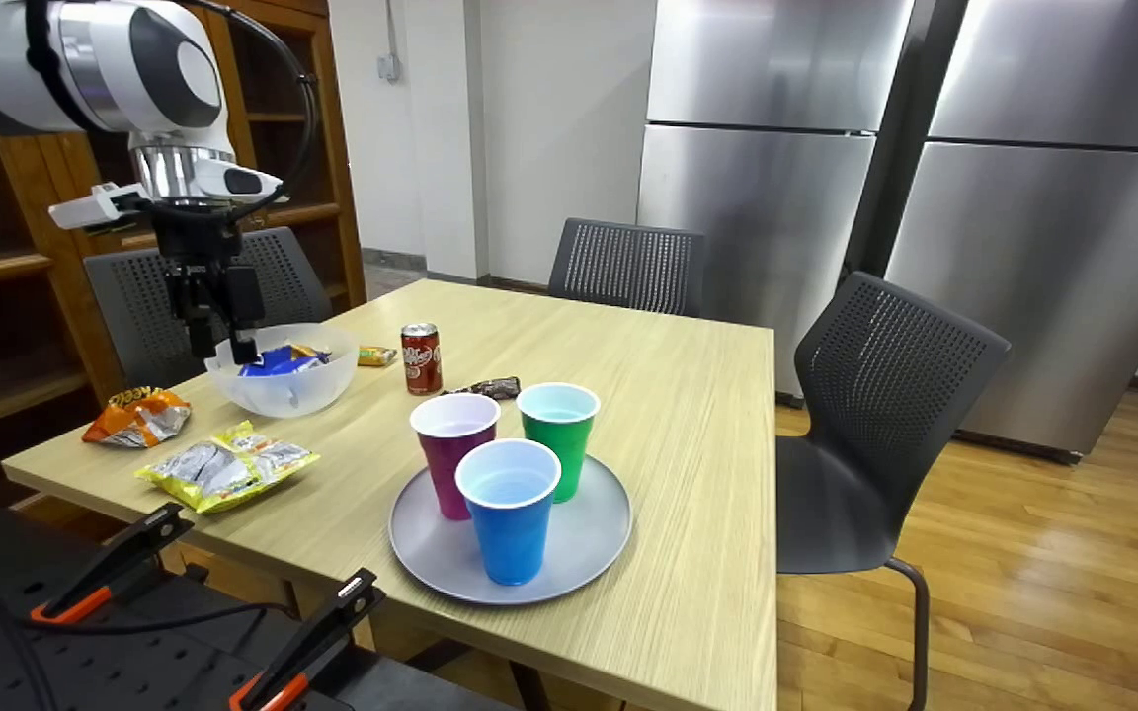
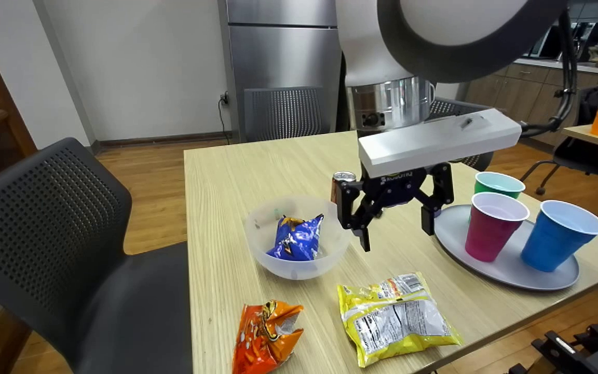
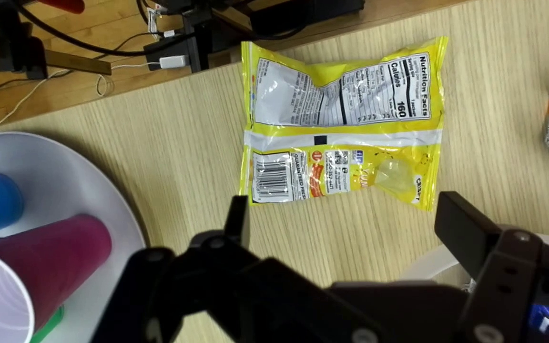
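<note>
My gripper (image 3: 343,214) stands open above the table, with nothing between its fingers. In the wrist view a yellow snack bag (image 3: 341,133) lies flat, back label up, just beyond the fingertips. A translucent bowl (image 2: 299,270) holding a blue snack bag (image 2: 301,241) is beside the gripper in both exterior views; in the wrist view the right finger partly covers its rim. An orange snack bag (image 2: 267,337) rests on the table near the yellow one. From an exterior view the gripper (image 1: 223,348) appears in front of the bowl's left part, higher than the table.
A grey plate (image 1: 589,538) carries a purple cup (image 1: 446,464), a blue cup (image 1: 510,523) and a green cup (image 1: 569,434). Behind them are a soda can (image 1: 421,360), a dark wrapper (image 1: 490,388) and a small yellow packet (image 1: 374,355). Chairs surround the table (image 1: 688,474).
</note>
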Available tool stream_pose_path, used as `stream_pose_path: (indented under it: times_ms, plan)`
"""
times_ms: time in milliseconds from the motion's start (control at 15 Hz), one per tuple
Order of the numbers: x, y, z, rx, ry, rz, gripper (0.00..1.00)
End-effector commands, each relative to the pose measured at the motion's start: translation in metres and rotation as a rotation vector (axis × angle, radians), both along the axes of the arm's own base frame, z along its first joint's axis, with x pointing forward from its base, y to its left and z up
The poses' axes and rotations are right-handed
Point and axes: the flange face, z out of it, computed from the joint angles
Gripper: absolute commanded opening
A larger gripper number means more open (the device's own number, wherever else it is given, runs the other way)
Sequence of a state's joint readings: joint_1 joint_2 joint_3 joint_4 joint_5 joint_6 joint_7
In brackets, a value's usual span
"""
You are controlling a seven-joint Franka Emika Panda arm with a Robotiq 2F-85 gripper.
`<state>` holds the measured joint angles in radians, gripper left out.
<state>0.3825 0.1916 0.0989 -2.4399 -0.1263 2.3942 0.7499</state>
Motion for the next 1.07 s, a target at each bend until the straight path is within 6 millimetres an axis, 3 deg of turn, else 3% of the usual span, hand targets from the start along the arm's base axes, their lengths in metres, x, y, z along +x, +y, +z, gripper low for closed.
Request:
stream_pose_path:
  times_ms: [0,467,1000]
  plan:
    - [-0.012,0.008,-0.011,-0.001,-0.037,-0.071,1.00]
    - [-0.038,0.012,-0.043,0.001,-0.047,-0.209,1.00]
    - [-0.049,0.002,-0.065,0.015,-0.075,-0.384,1.00]
